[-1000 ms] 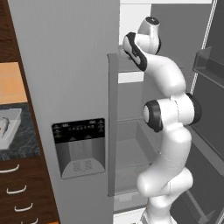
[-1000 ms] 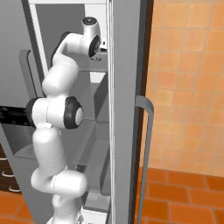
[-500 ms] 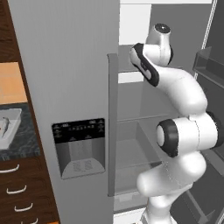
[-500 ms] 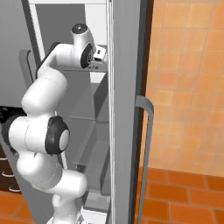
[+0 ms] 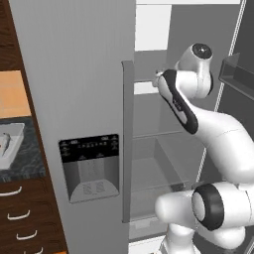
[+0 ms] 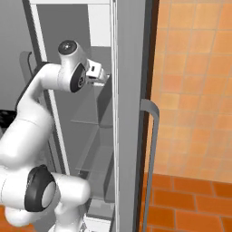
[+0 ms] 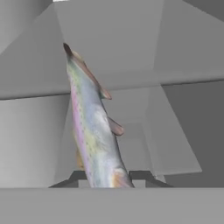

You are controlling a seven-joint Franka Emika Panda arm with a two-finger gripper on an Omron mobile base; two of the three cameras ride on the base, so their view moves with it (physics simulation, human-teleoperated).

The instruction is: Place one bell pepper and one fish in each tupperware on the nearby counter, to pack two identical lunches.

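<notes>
inside the fridge (image 5: 163, 149) | gripper (image 7: 107, 177) clamped tight on fish (image 7: 92, 127) | withdraw slowly, keep the tail off the shelves

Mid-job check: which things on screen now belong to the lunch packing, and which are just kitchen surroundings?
Part of the job:
- fish, held in the shut claw
- tupperware, something already in it
- counter

Just there:
- fridge door with dispenser
- fridge shelves
- drawers
- tiled wall

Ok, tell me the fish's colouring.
Silvery grey fish with a pink stripe, yellow-green flank and orange fins, clearest in the hand view.
</notes>
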